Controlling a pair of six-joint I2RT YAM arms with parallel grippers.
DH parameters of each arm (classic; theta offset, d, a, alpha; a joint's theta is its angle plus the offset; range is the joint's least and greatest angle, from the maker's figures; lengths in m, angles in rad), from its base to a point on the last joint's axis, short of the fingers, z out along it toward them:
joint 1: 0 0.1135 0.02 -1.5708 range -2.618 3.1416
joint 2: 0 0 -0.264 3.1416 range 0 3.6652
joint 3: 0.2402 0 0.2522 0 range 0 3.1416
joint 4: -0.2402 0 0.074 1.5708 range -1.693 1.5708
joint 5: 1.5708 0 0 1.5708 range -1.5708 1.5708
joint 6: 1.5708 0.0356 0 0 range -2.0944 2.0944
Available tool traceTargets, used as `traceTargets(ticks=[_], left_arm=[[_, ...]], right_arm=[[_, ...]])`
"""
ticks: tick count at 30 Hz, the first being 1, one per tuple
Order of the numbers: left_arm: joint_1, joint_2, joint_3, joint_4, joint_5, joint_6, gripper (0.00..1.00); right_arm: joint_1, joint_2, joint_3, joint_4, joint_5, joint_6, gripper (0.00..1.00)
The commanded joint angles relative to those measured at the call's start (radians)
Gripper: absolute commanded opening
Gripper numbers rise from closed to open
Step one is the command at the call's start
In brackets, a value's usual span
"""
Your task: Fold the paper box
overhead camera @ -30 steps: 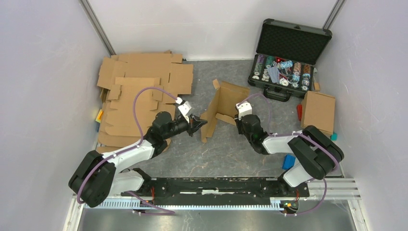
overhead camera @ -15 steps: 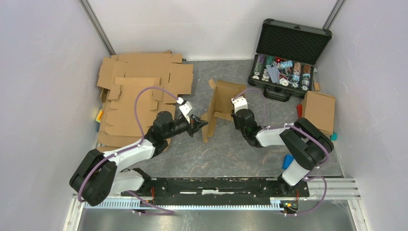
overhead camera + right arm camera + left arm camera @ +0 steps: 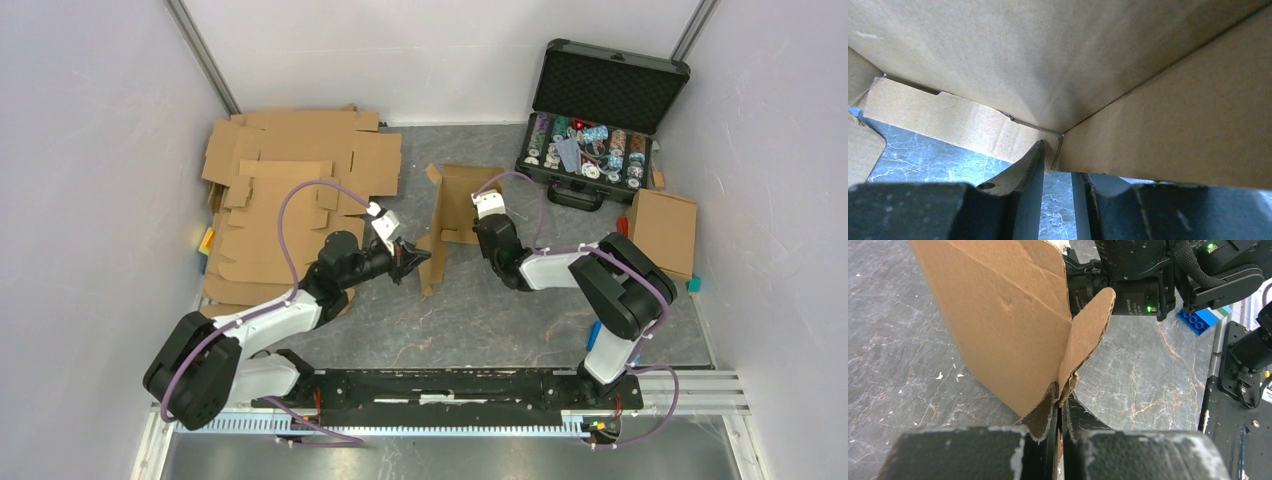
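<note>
The paper box [image 3: 458,203] stands half-formed on the grey table between my two arms. One brown wall [image 3: 1008,315] rises upright, with a rounded flap [image 3: 1088,330] bent off it. My left gripper [image 3: 413,256] [image 3: 1062,401] is shut on the lower edge of that flap at the box's left corner. My right gripper [image 3: 482,202] [image 3: 1057,167] reaches into the box from the right. Its fingers [image 3: 1028,175] are slightly apart against an inner corner of the box [image 3: 1073,60], with the edge of a cardboard wall between their tips.
A pile of flat cardboard blanks [image 3: 290,185] lies at the back left. An open black case of poker chips [image 3: 598,120] sits at the back right, with a finished cardboard box [image 3: 662,232] in front of it. A blue brick [image 3: 600,335] [image 3: 1200,320] lies by the right arm's base.
My right arm has swung left and farther back, pushing the box's right side so its panels stand squarer. The left arm and its grip have not moved.
</note>
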Motion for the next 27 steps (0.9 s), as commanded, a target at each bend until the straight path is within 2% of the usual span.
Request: traceTargets(ticks=[1, 4, 7, 13, 22, 27], left_arm=[[-0.007, -0.029, 0.003, -0.084, -0.018, 0.003, 0.07], [-0.007, -0.05, -0.007, -0.088, -0.049, 0.005, 0.08], [-0.007, -0.067, -0.016, -0.093, -0.093, 0.003, 0.16], [-0.007, -0.104, -0.035, -0.094, -0.159, 0.003, 0.23], [-0.006, -0.146, -0.05, -0.094, -0.219, -0.014, 0.29], [-0.007, -0.283, -0.017, -0.267, -0.357, -0.066, 0.39]], right_arm=[[0.001, 0.056, -0.009, -0.148, -0.049, 0.015, 0.29], [-0.006, 0.047, -0.021, -0.117, -0.088, 0.014, 0.24], [-0.008, 0.058, -0.014, -0.117, -0.106, 0.012, 0.24], [-0.015, 0.07, -0.004, -0.118, -0.155, 0.008, 0.15], [-0.014, 0.061, -0.015, -0.104, -0.16, 0.014, 0.15], [-0.014, 0.058, -0.012, -0.112, -0.156, 0.019, 0.14]])
